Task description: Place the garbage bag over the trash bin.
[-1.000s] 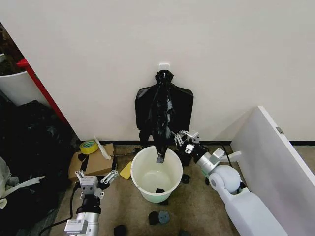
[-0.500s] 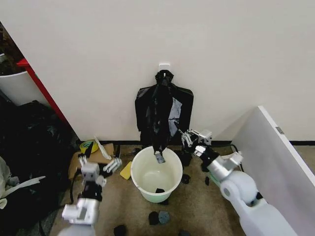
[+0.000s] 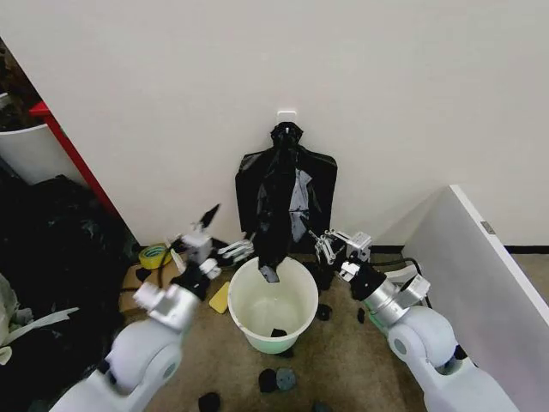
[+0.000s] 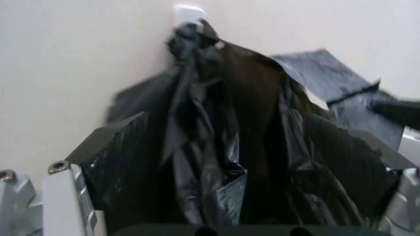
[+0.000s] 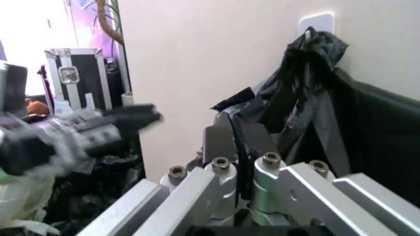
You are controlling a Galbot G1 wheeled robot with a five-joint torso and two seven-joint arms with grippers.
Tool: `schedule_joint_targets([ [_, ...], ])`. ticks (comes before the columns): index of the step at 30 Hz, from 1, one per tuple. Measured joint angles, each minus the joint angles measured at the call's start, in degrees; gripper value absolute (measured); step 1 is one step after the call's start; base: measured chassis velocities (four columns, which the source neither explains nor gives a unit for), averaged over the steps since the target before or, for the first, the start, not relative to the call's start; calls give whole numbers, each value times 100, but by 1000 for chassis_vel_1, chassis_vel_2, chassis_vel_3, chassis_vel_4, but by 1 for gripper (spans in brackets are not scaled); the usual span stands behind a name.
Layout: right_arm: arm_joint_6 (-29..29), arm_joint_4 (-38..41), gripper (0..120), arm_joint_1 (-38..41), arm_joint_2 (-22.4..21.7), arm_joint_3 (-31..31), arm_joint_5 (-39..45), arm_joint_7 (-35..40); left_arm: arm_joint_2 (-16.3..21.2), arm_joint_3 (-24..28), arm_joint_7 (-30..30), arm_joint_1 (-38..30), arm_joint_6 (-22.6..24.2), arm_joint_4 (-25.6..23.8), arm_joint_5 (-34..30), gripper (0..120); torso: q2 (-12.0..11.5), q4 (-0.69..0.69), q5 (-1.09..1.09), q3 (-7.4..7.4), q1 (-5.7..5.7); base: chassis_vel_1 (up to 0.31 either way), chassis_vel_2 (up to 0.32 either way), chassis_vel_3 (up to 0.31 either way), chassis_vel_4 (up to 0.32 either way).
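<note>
Left tool [image 3: 225, 239] wide by garbage bag [image 3: 276, 206] | right tool [image 3: 337, 246] narrow, empty

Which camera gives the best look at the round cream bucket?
The head view: the trash bin shows whole, open-topped, between both grippers. The wrist views face the hanging garbage bag instead.

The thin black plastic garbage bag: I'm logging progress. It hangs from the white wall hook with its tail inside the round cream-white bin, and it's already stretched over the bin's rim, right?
Not quite. In the head view the thin black plastic garbage bag hangs from the white wall hook, tail dipping into the round cream-white bin, but the rim is bare; nothing is stretched over it.
</note>
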Motion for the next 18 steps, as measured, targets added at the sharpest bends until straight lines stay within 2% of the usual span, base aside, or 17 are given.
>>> schedule_joint_targets([
  [4,-1,44,0,-55,-35,73,-3,9,108,454,-119,-600,63,324,-18,89,0,3,1,0,0,0,0,0,0],
  [7,2,44,0,-69,-39,109,-10,5,85,610,-147,-823,75,432,-34,87,0,3,1,0,0,0,0,0,0],
  [10,11,56,0,-103,-25,212,-14,0,-12,975,-188,-1301,124,644,-116,84,0,0,-1,0,0,0,0,0,0],
  [15,12,83,0,-106,5,249,-13,1,-63,1268,-333,-1673,249,819,-131,73,0,1,0,-1,0,0,0,0,0],
  [18,12,92,0,-110,36,264,-14,1,-61,1342,-513,-1758,395,877,-114,61,0,2,0,-1,0,0,0,0,0],
])
